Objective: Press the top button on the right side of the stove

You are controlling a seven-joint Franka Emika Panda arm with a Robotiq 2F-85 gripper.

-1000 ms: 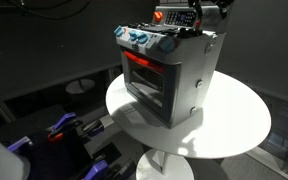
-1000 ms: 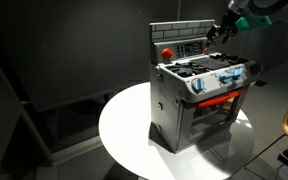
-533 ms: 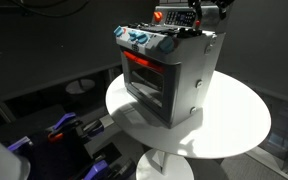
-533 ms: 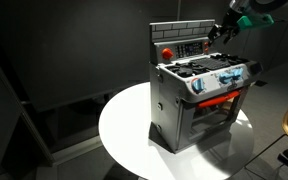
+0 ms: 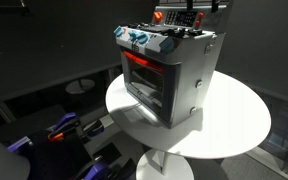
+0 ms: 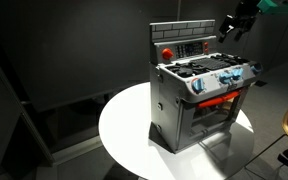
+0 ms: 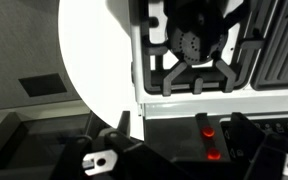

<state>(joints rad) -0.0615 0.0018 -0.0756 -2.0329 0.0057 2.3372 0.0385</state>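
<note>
Dark room, one round white table [image 5: 239, 125] carrying one stove [image 5: 174, 75] at its centre, seen in both exterior views. One gripper [image 6: 230, 27] hangs just beside the stove's back panel [image 6: 184, 45]. The wrist view shows the jaws spread wide, plus two red lights [image 7: 206, 130].

Round white table [image 5: 239, 125], silver-grey toy stove [image 5: 174, 75] standing on it, near centre
</note>
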